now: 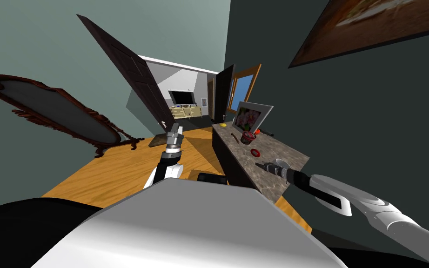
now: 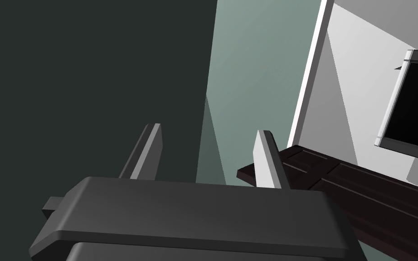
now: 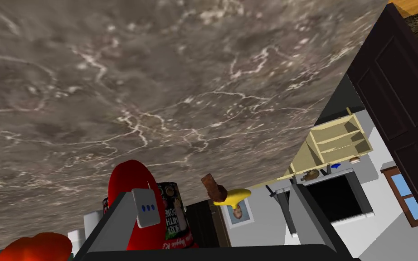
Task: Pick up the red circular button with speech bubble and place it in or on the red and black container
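Desk (image 1: pixel 281 150): dark base, grey-brown veined top. Red round button (image 1: pixel 255 152) lies just ahead of the right gripper (image 1: pixel 258 164), with the red and black container (image 1: pixel 248 137) beyond it. Farther off are a brown stick (image 1: pixel 235 137), a yellow item (image 1: pixel 223 124) and a framed picture (image 1: pixel 251 116). White round object (image 1: pixel 282 163) sits just beside the gripper.

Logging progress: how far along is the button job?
Done: nothing; the red button lies on the counter, apart from the red and black container. Under way: the open right hand hovers just short of the button. Left: grasp, lift, place it.
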